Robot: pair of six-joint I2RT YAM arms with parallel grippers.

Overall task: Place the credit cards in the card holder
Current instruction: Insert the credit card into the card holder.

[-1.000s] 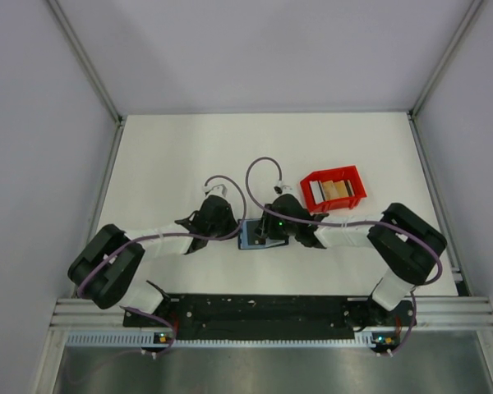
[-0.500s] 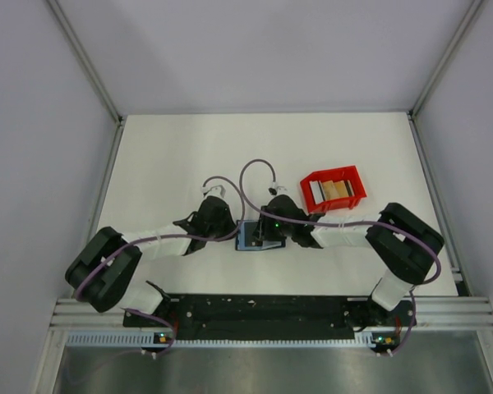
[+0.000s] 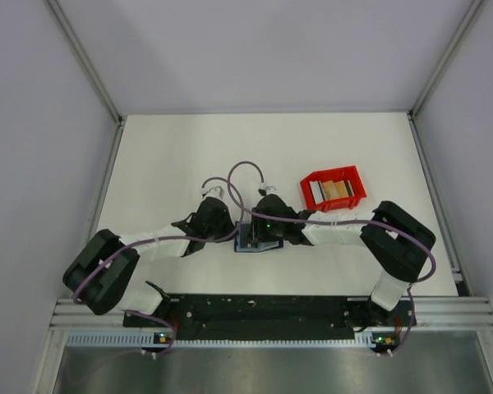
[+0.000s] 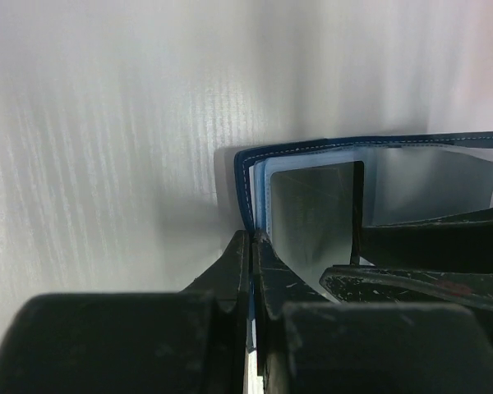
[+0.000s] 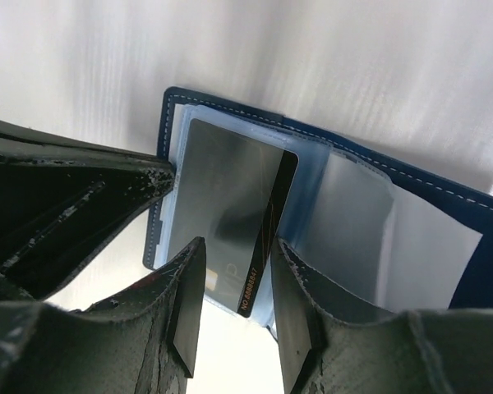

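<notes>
The navy card holder point(image 3: 248, 242) lies open on the table between both arms. My left gripper point(image 4: 253, 240) is shut on the holder's left cover edge point(image 4: 245, 176). A glossy dark card point(image 5: 222, 205) with a black numbered edge sits partly inside a light-blue pocket of the holder point(image 5: 353, 222). My right gripper point(image 5: 234, 267) is open, one finger on each side of the card's near end, just above it. More credit cards point(image 3: 334, 190), tan and white, stand in the red bin point(image 3: 351, 176).
The red bin stands right of the holder, behind my right forearm point(image 3: 337, 232). The left gripper's fingers point(image 5: 66, 201) crowd the holder's left side in the right wrist view. White walls close in the table on three sides.
My right gripper has moved a little to the left over the card holder. The left gripper has stayed clamped on the holder's edge.
</notes>
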